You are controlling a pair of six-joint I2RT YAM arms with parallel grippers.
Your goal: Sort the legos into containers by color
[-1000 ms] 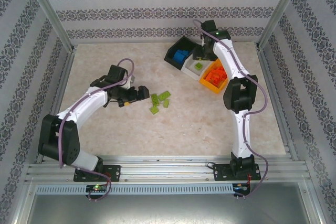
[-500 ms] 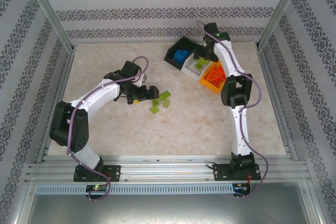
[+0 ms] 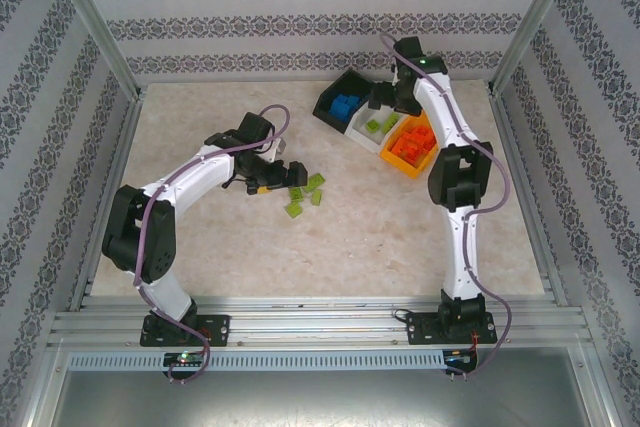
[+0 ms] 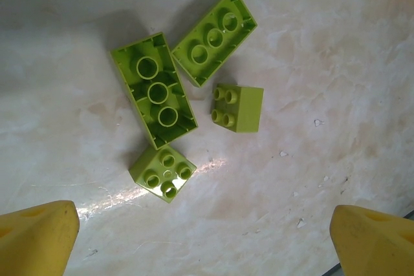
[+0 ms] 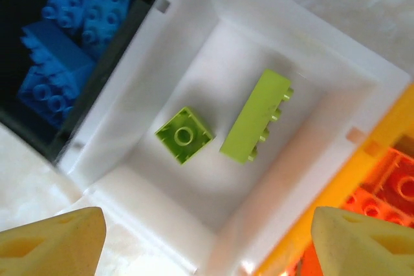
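Fingertips [image 4: 39, 237] of the left gripper [image 4: 207, 240]: yellow, spread wide, released, nothing between them. Position: above the bench [image 4: 336, 63], over the loose legos [image 3: 316, 183].

Loose legos: four lime green pieces lying on the bench left of its middle, well apart from the containers [image 3: 360, 135].
- First long brick [image 4: 154, 90]: hollow underside up.
- Second long brick [image 4: 213, 37]: hollow underside up, just beside the first, the two angled into a V.
- Tipped small brick [image 4: 238, 108]: on its side, studs facing the first long brick, near both long bricks.
- Upright small brick [image 4: 163, 172]: studs up, at the end of the first long brick; whether they touch cannot be told.

Right gripper [image 5: 207, 237]: yellow fingers [image 5: 55, 237] parted wide, released, gripping nothing. Position: above the white bin [image 5: 213, 4].

Containers: three bins joined in a slanting row near the far right corner of the bench.
- Black bin [image 5: 110, 69]: holds blue legos [image 5: 61, 50].
- White bin, the middle one: holds two lime green pieces lying apart, a small green brick [image 5: 184, 135] with its underside up and a long green brick [image 5: 255, 116] on its side, studs toward the orange-yellow bin [image 5: 336, 185].
- Orange-yellow bin: holds orange legos [image 5: 394, 192].
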